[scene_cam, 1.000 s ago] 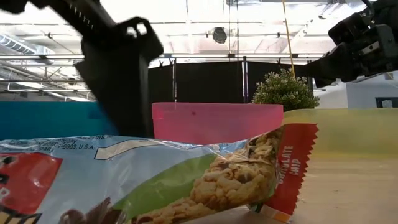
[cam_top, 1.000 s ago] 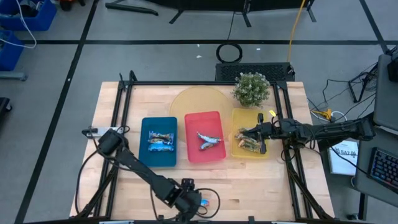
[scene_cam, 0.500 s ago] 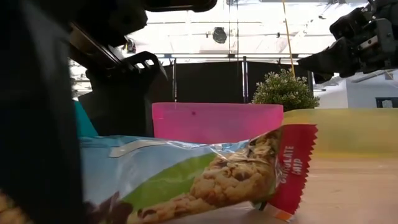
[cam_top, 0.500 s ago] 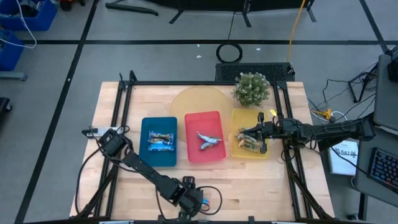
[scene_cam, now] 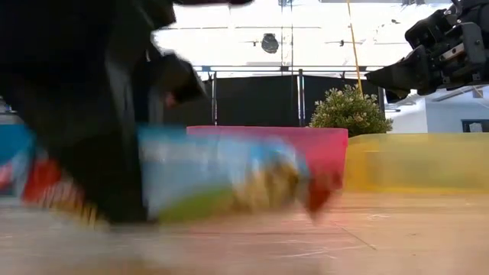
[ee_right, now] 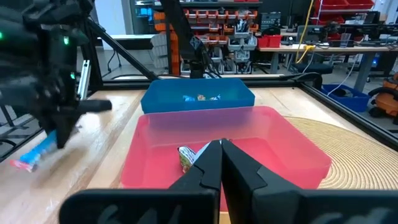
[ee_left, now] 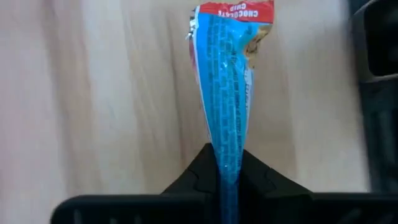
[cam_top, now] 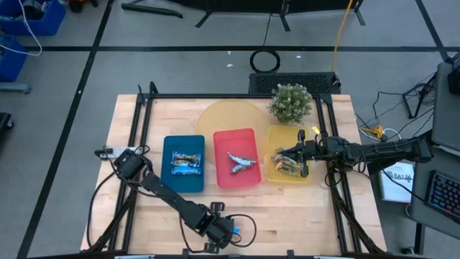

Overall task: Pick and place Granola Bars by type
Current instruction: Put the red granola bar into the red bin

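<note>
High view: wooden bench (cam_top: 144, 129) bounded by a dark frame, bare wood lying open in front of and behind the trays. Left hand (cam_top: 224, 234) low at the near edge, pinching a blue-wrapped granola bar (cam_top: 237, 234). Right hand (cam_top: 286, 153) reaching in from the far right over the yellow tray (cam_top: 290, 137), fingers pressed together, nothing between them. Three trays in a row at mid-bench: blue tray (cam_top: 183, 185) with two blue-and-white bars (cam_top: 182, 163), red tray (cam_top: 236, 139) with two bars (cam_top: 242, 162), yellow tray with a few green and brown bars (cam_top: 287, 166). Potted plant (cam_top: 291, 102) and round woven mat (cam_top: 226, 116) behind the trays.

Low view: left hand (scene_cam: 99, 153) large and blurred close to the lens, bar (scene_cam: 221, 179) blurred beside it just above the wood. Red tray (scene_cam: 328, 145) and yellow tray (scene_cam: 416, 160) behind, plant (scene_cam: 350, 108) farther back, right arm (scene_cam: 443, 53) high at upper right.

Left wrist view: bar (ee_left: 227, 93) clamped edge-on between the fingers (ee_left: 261, 180), red end pointing away, bare wood on both sides.

Right wrist view: closed fingers (ee_right: 239, 168) over the red tray (ee_right: 149, 155) with its two bars; blue tray (ee_right: 198, 99) beyond; left hand (ee_right: 59, 118) holding its bar (ee_right: 37, 155) over open wood.
</note>
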You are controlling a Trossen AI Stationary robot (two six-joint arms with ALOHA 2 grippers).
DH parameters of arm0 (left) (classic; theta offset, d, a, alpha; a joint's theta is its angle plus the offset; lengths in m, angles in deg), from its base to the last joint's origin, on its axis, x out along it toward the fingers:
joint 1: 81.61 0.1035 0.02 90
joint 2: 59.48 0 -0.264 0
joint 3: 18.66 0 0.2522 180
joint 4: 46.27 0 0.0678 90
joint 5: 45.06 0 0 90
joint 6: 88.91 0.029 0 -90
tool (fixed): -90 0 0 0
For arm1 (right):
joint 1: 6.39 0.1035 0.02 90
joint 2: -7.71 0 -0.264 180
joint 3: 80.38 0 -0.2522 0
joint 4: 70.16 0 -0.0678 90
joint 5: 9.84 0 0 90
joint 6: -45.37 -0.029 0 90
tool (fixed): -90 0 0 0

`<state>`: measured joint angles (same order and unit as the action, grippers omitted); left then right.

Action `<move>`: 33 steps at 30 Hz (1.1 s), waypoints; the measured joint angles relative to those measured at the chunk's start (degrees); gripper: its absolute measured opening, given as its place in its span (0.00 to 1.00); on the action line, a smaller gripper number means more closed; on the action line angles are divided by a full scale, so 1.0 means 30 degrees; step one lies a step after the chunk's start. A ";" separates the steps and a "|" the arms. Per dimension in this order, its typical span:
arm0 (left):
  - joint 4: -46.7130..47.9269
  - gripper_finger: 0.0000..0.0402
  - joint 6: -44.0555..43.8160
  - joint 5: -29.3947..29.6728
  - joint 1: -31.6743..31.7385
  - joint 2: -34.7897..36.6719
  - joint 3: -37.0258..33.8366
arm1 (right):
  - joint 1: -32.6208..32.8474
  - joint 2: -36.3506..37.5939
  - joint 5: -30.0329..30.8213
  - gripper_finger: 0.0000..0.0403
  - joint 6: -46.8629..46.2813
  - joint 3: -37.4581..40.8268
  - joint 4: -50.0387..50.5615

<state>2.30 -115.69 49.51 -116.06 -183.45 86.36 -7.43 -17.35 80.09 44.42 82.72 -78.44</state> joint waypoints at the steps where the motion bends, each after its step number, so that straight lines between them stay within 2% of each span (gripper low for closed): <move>1: -0.0086 0.08 0.0308 0.0263 -0.0085 0.0347 -0.0001 | 0.0000 0.0007 0.0000 0.00 -0.0022 0.0000 0.0013; 6: 0.1193 0.15 0.2745 0.2766 -0.0938 0.2599 0.0035 | 0.0000 0.0007 0.0000 0.00 -0.0199 0.0000 0.0029; 10: 0.2773 0.09 0.3563 0.4957 -0.1599 0.5182 -0.0075 | 0.0000 0.0007 0.0000 0.00 -0.0448 0.0000 0.0029; 13: 0.2712 0.06 0.3850 0.6903 -0.2020 0.7517 -0.1395 | 0.0000 0.0005 0.0000 0.00 -0.0459 0.0000 0.0029; 16: 0.1970 0.06 0.3908 0.8521 -0.2438 1.0156 -0.3771 | 0.0000 0.0007 0.0000 0.00 -0.0459 0.0007 0.0029; 19: -0.0600 0.09 0.4276 1.0053 -0.2829 1.3183 -0.7177 | 0.0000 0.0007 0.0000 0.00 -0.0459 0.0007 0.0028; 22: -0.4165 0.12 0.5061 1.0324 -0.2828 1.6096 -1.1426 | 0.0000 0.0000 0.0000 0.00 -0.0431 0.0007 0.0015; 26: -1.1170 0.07 0.6368 0.8522 -0.2224 1.9515 -1.7659 | 0.0000 0.0003 0.0000 0.00 -0.0411 0.0007 0.0005; 30: -1.8789 0.06 0.7544 0.7234 -0.1295 2.1550 -2.2832 | 0.0000 0.0007 0.0000 0.00 -0.0416 0.0007 -0.0021; 33: -2.0448 0.06 0.6554 0.7590 -0.0320 2.2607 -2.4740 | 0.0000 -0.0022 0.0000 0.00 -0.0421 0.0007 -0.0087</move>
<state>-59.05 -96.03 72.28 -117.02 -115.62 12.14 -7.43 -17.41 80.09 43.16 82.75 -78.70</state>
